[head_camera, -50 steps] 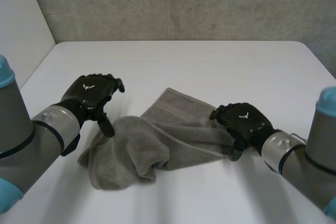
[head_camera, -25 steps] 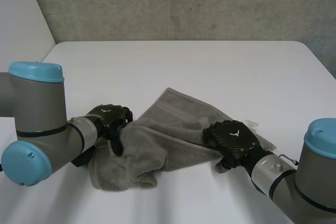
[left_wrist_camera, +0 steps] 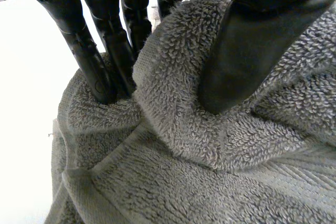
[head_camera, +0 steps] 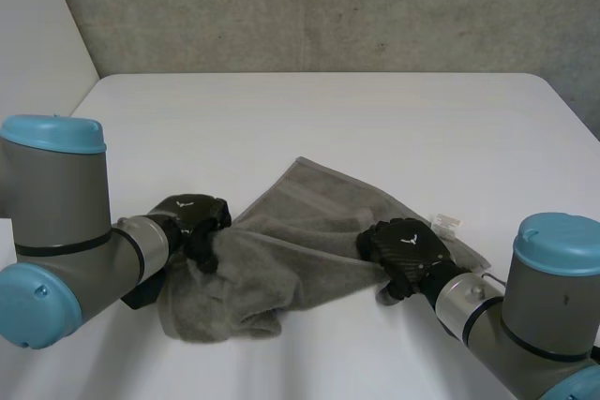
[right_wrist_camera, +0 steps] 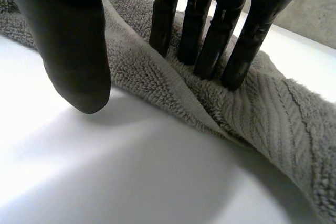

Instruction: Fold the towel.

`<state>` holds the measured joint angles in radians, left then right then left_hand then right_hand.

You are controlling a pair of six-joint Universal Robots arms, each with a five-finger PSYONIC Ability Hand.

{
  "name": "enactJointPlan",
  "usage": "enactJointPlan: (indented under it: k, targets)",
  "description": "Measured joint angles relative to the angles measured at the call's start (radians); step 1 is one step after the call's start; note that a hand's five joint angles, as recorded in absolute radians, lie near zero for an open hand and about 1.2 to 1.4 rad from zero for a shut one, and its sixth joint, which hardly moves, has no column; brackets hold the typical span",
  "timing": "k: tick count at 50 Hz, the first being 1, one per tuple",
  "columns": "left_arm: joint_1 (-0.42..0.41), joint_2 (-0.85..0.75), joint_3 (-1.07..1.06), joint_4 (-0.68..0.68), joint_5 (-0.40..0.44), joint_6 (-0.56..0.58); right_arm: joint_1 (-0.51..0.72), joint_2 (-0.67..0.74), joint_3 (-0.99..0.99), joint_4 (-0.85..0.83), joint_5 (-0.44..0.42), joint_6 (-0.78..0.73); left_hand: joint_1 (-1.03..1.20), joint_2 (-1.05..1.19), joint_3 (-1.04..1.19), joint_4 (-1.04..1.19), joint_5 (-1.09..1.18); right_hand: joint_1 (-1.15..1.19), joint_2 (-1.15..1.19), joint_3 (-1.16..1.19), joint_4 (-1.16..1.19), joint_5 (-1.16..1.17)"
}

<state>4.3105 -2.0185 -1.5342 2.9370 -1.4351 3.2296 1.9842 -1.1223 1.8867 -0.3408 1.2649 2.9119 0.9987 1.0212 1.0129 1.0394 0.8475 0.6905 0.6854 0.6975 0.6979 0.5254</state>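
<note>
**Towel** (head_camera: pixel 309 231): grey terry, rumpled, on the near half of the table (head_camera: pixel 328 110), about midway between its left and right edges. One flat corner pointing toward the far edge; left end heaped in a thick roll. Long axis roughly parallel to the near edge, running from one hand to the other.

**Left hand** (head_camera: pixel 192 219): at the heaped left end. In its wrist view, fingers (left_wrist_camera: pixel 97 66) dug into one side of a raised ridge of towel (left_wrist_camera: pixel 173 177), thumb (left_wrist_camera: pixel 247 56) pressed on the other side. Closed in a pinch on that ridge.

**Right hand** (head_camera: pixel 403 248): at the right end, on the cloth's near edge. In its wrist view, fingers (right_wrist_camera: pixel 207 35) straight, tips pressing the towel (right_wrist_camera: pixel 273 114) at its hem. Thumb (right_wrist_camera: pixel 73 51) clear of the cloth, above bare table (right_wrist_camera: pixel 105 171). Nothing gripped; hand open.

**Bearing for the next move:** probably a grasp at both ends. Left end held already; right hem lying just in front of the thumb, under the fingertips.

**Hidden or unclear:** corners of the left end buried in the heap. Hem beneath the right palm covered. Tag (head_camera: pixel 445 223) just beyond the right hand, white, too small to read.
</note>
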Motion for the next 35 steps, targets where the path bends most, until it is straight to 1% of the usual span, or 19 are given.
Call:
enactJointPlan:
  k: [3, 6, 9, 11, 14, 24, 30, 35]
  targets:
    - [0.0, -0.001, -0.008, 0.001, 0.002, 0.0, 0.006, 0.015, -0.012, 0.0, 0.001, -0.001, 0.025, 0.023, 0.023, 0.025, 0.026, 0.073, 0.07, 0.064, 0.063, 0.062]
    - [0.0, -0.002, -0.014, 0.001, 0.002, 0.001, 0.01, 0.025, -0.02, -0.001, 0.001, -0.002, 0.099, 0.094, 0.089, 0.101, 0.095, 0.172, 0.171, 0.164, 0.16, 0.155]
    - [0.0, -0.003, -0.016, 0.002, 0.002, 0.001, 0.013, 0.03, -0.026, -0.001, 0.002, -0.002, 0.186, 0.167, 0.16, 0.191, 0.167, 0.322, 0.296, 0.296, 0.302, 0.301]
    - [0.0, -0.004, -0.016, 0.003, 0.003, 0.001, 0.013, 0.03, -0.028, -0.002, 0.002, -0.001, 0.238, 0.208, 0.204, 0.254, 0.207, 0.496, 0.455, 0.454, 0.469, 0.481]
    - [0.0, -0.004, -0.016, 0.003, 0.003, 0.001, 0.011, 0.024, -0.028, -0.005, 0.002, 0.001, 0.275, 0.233, 0.236, 0.304, 0.238, 0.637, 0.596, 0.601, 0.613, 0.624]
    - [0.0, 0.0, -0.017, 0.002, 0.001, 0.001, 0.0, -0.019, -0.024, -0.009, 0.0, 0.007, 0.275, 0.233, 0.241, 0.305, 0.239, 0.645, 0.604, 0.61, 0.628, 0.638]
    - [-0.004, 0.025, -0.022, -0.006, 0.002, 0.005, -0.001, -0.078, -0.028, 0.029, -0.01, -0.003, 0.275, 0.233, 0.241, 0.309, 0.239, 0.645, 0.604, 0.611, 0.628, 0.638]
    - [-0.004, 0.121, -0.033, -0.041, 0.012, 0.014, -0.002, -0.176, -0.068, 0.213, -0.062, -0.069, 0.289, 0.241, 0.25, 0.309, 0.239, 0.646, 0.614, 0.616, 0.628, 0.638]
